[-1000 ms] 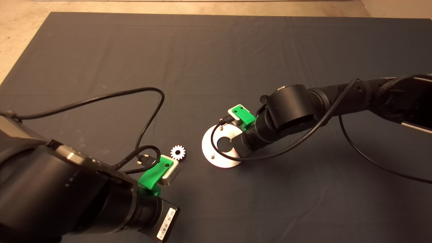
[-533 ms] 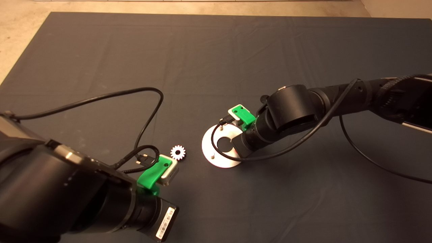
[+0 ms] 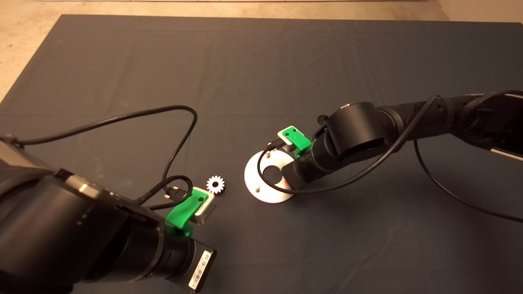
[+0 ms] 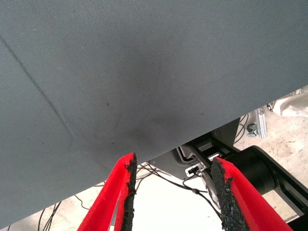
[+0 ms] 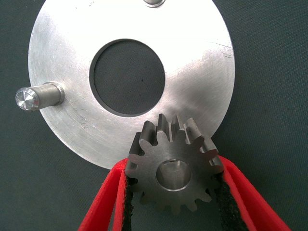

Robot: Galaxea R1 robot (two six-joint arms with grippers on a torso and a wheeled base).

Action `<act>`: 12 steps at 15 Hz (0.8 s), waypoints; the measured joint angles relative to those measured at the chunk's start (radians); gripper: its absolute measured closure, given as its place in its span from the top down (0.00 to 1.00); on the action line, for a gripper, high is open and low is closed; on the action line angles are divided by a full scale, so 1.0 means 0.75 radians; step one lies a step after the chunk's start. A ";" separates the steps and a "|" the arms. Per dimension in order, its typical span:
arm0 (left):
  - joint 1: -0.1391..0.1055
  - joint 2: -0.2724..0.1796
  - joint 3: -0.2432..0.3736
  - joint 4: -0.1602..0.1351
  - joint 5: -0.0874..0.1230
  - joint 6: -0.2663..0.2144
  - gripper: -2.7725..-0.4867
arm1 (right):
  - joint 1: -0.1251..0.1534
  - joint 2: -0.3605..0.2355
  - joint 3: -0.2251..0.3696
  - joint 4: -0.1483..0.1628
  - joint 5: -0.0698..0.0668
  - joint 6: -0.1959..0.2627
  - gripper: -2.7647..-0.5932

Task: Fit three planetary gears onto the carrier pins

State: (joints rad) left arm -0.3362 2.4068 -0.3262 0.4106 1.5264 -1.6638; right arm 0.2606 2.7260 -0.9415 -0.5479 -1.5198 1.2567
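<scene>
Over the plate (image 5: pixel 72 57), the right gripper (image 5: pixel 173 202) clamps a gear (image 5: pixel 174 168) above one pin; two pins (image 5: pixel 36 96) stand bare, another gear (image 3: pixel 215 184) lies nearby, the left gripper (image 4: pixel 171 192) idles open

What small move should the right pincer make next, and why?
Probably shift the gear a little to the right, over the hidden pin, before lowering it. The right pincer grips it flat over the plate rim, and no pin seems visible through its centre hole, so it doesn't look aligned yet.
</scene>
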 joint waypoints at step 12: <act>0.000 0.000 0.000 0.000 0.000 0.000 0.24 | -0.009 -0.034 0.048 0.000 -0.017 0.000 0.17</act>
State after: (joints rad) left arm -0.3362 2.4068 -0.3262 0.4106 1.5264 -1.6640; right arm 0.2539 2.7006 -0.9057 -0.5479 -1.5326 1.2570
